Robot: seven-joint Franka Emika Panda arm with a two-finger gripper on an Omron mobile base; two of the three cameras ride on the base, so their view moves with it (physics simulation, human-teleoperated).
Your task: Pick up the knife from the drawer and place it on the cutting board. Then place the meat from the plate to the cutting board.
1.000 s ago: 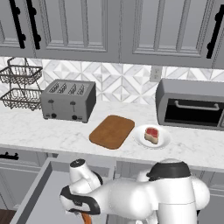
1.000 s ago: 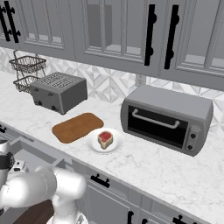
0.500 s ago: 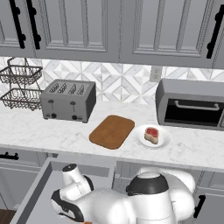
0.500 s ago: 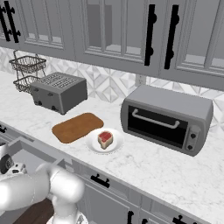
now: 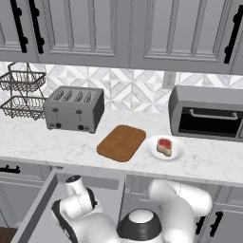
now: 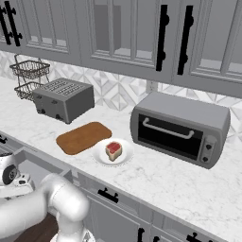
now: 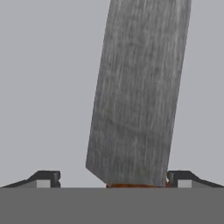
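My fingers (image 7: pixel 113 178) reach down inside the open drawer (image 5: pixel 45 204), and the knife (image 7: pixel 138 92) lies between them on the flat grey drawer floor. Its long axis runs straight away from my hand, leaning slightly to one side, blade pointing away from me and handle end toward me. The blade is broad, dull grey and streaked; only a thin orange-brown sliver of handle shows at its near end. My fingertips (image 7: pixel 179 176) stand spread on either side of the knife, not clenched on it. Up on the counter (image 5: pixel 28 137), the board (image 5: pixel 121 143) lies bare beside the plate (image 5: pixel 176 153), which carries the meat (image 5: pixel 164 146).
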